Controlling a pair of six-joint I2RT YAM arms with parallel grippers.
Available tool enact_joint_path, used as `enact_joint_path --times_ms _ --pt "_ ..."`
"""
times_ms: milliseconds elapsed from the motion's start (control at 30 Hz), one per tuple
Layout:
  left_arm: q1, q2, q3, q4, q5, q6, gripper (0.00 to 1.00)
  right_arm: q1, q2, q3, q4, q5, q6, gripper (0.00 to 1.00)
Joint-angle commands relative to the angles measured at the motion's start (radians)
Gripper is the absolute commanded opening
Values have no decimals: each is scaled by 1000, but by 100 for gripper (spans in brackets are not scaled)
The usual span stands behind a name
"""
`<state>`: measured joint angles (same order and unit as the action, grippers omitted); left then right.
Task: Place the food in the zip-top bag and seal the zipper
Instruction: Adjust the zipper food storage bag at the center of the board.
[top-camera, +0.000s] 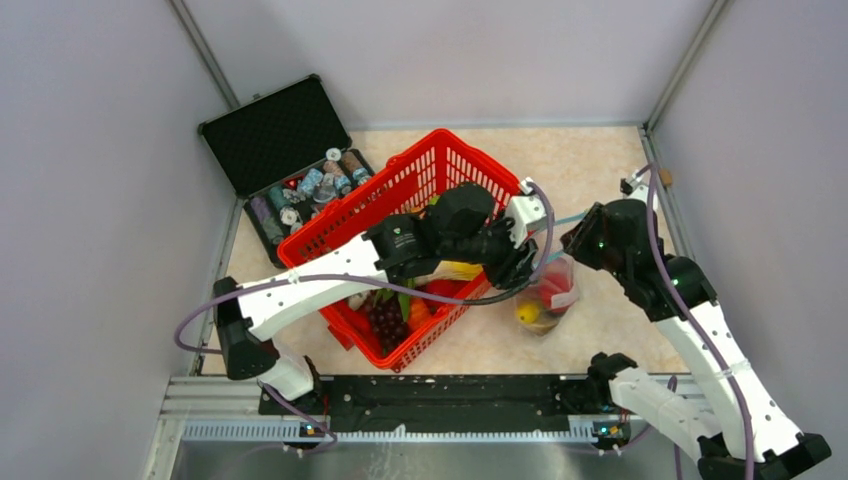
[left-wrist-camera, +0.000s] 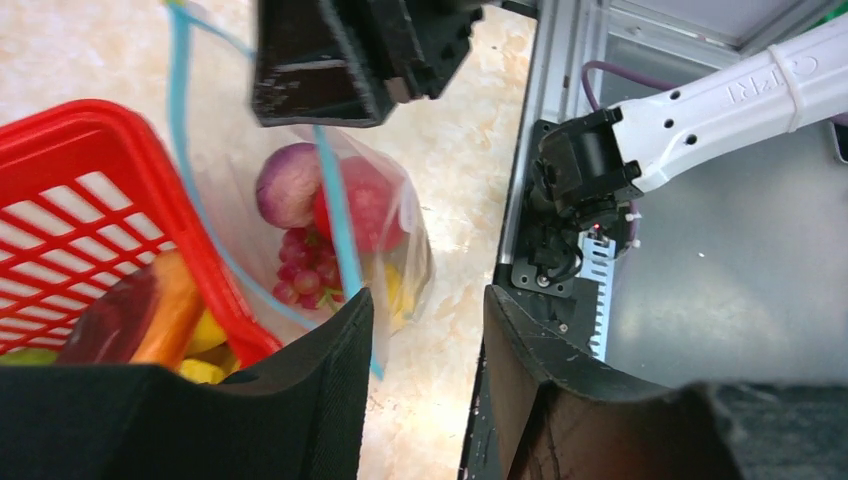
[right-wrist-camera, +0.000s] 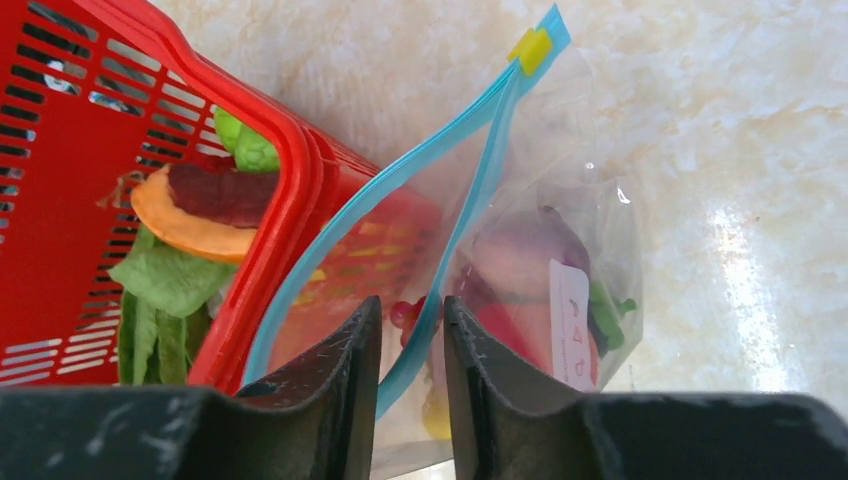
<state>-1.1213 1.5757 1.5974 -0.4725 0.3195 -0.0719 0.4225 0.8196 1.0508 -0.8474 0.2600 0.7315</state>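
Observation:
The zip-top bag (top-camera: 550, 292) stands just right of the red basket (top-camera: 437, 133), mouth up and open. It holds a purple onion (left-wrist-camera: 287, 185), a red piece (left-wrist-camera: 365, 205), grapes (left-wrist-camera: 305, 270) and a yellow piece (top-camera: 528, 312). Its light-blue zipper (right-wrist-camera: 400, 175) has a yellow slider (right-wrist-camera: 529, 45) at the far end. The white label (right-wrist-camera: 570, 320) faces my right wrist camera. My right gripper (right-wrist-camera: 410, 305) is closing on the near zipper strip. My left gripper (left-wrist-camera: 428, 300) is open and empty above the bag, its left finger beside the bag's edge.
The basket (right-wrist-camera: 290, 180) holds more food: dark grapes (top-camera: 388, 315), lettuce (right-wrist-camera: 165, 280), orange and yellow pieces. An open black case (top-camera: 275, 125) with small bottles and spools stands at the back left. The right arm's base (left-wrist-camera: 590, 190) and the table's metal rail are close to the bag.

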Motion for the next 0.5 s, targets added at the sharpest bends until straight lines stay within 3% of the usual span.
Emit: enact_joint_path --times_ms 0,33,100,133,233,333,467 --pt "1 -98 -33 42 -108 32 47 -2 -53 -23 -43 -4 -29 25" --pt "1 -113 -42 40 -146 35 47 -2 -61 -24 -50 -2 -30 24" --pt "2 -147 -69 43 -220 34 50 -1 -77 -30 -54 -14 -39 8" --pt "2 -163 -85 49 -257 38 53 -2 -80 -31 -58 -17 -43 6" --pt "6 -216 -128 59 -387 46 59 -2 -88 -31 -71 -32 -56 3" --pt "23 -256 -157 24 -486 45 70 -2 -108 -34 -73 -46 -69 0" --pt "120 -321 -238 -19 -472 -18 81 -1 -148 -40 -61 -66 -95 0"
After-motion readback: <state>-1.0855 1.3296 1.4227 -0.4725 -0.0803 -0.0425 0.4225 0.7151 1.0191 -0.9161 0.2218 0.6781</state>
